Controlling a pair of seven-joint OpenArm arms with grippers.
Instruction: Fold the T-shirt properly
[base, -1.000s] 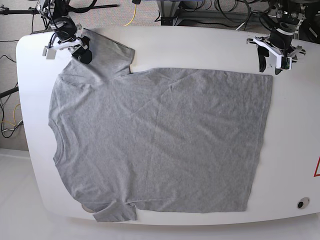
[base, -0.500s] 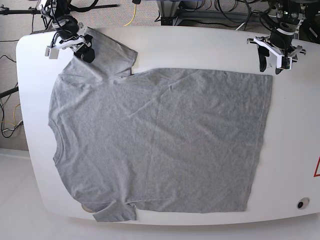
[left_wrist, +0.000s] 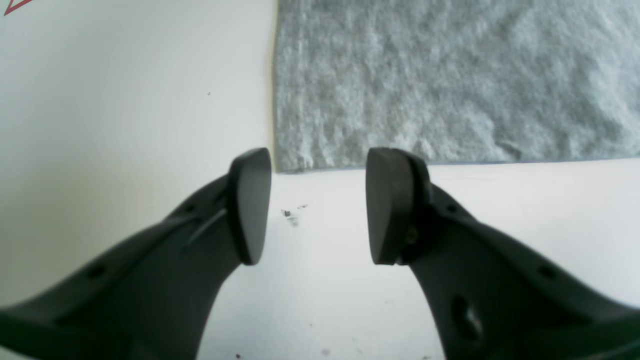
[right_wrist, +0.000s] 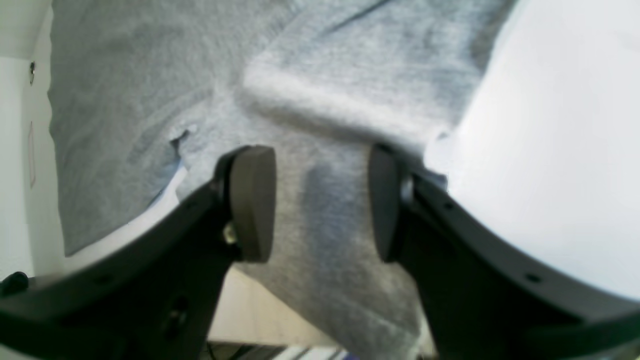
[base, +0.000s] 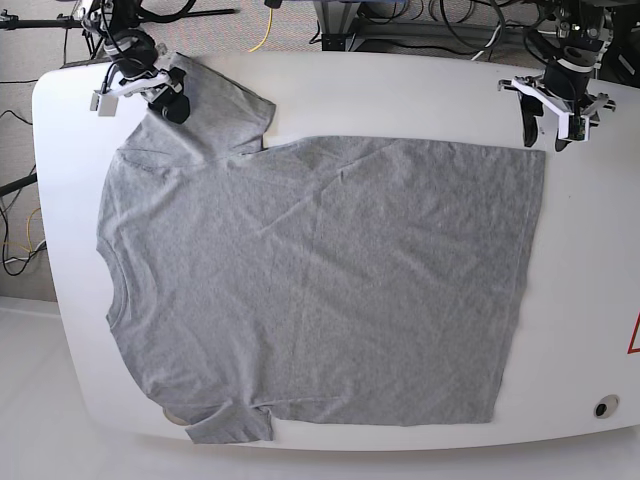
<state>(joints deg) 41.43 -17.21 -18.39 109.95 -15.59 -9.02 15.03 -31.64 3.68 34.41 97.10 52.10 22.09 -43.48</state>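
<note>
T-shirt (base: 320, 280): flat on counter (base: 400, 90). Left end effector (left_wrist: 317, 205) parted, empty, short of the hem corner; right end effector (right_wrist: 322, 202) parted astride the sleeve, unclamped. Risk: uneven grasps skew the fold.

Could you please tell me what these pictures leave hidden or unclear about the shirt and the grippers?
- T-shirt underside: hidden by the shirt itself.
- Right gripper in its wrist view: sleeve fabric blurred; contact unclear.
- Left gripper: exact height above the table unclear.
- Near sleeve, base view: unclear whether it overhangs the table's edge.

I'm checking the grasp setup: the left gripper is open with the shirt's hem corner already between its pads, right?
Not quite. The left gripper is open, but the T-shirt's hem corner lies just beyond its pads, not between them; mostly bare table shows in the gap. The left wrist view shows this.
</note>
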